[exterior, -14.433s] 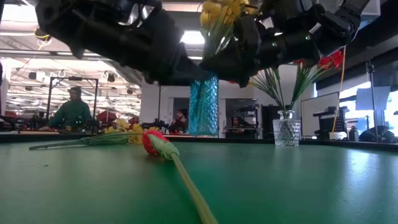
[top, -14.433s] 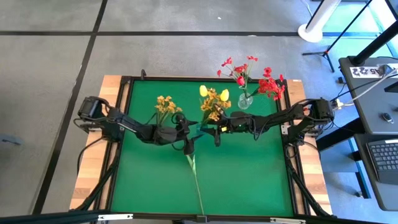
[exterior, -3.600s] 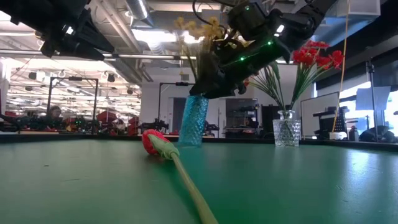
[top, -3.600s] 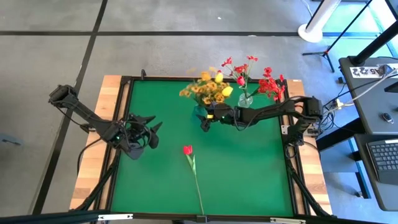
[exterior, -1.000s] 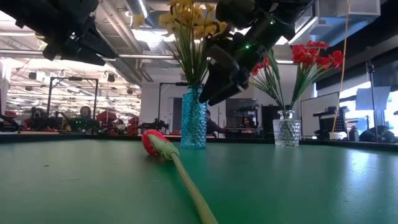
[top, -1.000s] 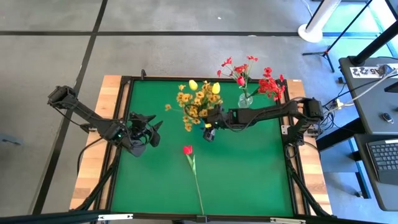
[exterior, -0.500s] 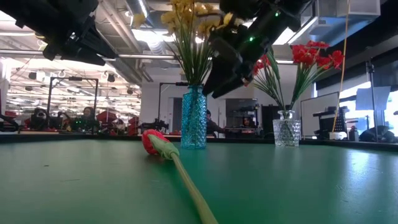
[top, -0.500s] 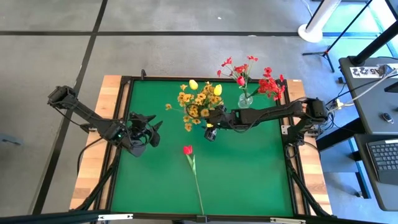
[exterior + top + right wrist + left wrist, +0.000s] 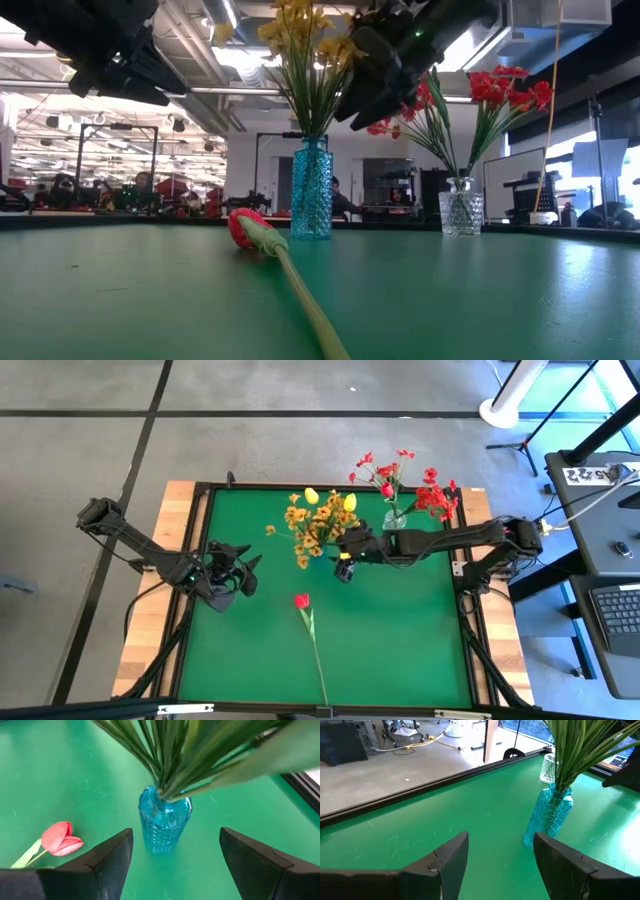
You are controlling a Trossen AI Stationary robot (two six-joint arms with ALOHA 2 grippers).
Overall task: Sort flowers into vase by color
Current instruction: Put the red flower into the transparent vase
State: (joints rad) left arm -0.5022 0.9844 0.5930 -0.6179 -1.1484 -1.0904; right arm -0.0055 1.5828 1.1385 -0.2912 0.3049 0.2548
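A blue glass vase [image 9: 322, 546] stands on its base in the far middle of the green mat and holds the yellow tulips and yellow-orange clusters [image 9: 318, 520]. A clear vase [image 9: 394, 521] to its right holds the red flowers [image 9: 432, 498]. One red tulip [image 9: 301, 601] lies flat on the mat, its stem [image 9: 316, 655] running toward the near edge. My right gripper [image 9: 344, 567] hovers open just right of the blue vase [image 9: 164, 825] and above it, touching nothing. My left gripper [image 9: 236, 568] waits open over the mat's left part.
The mat's raised black frame [image 9: 205, 550] runs around the work area. Bare green mat lies on both sides of the tulip stem. In the low view the tulip head [image 9: 245, 228] lies in front of the blue vase [image 9: 311, 190], with the clear vase [image 9: 461, 212] to its right.
My right gripper has opened wider and stayed at about the same height, beside the blue vase. The vase and its yellow flowers were held up in the air before and now stand upright on the mat. The red tulip has not moved.
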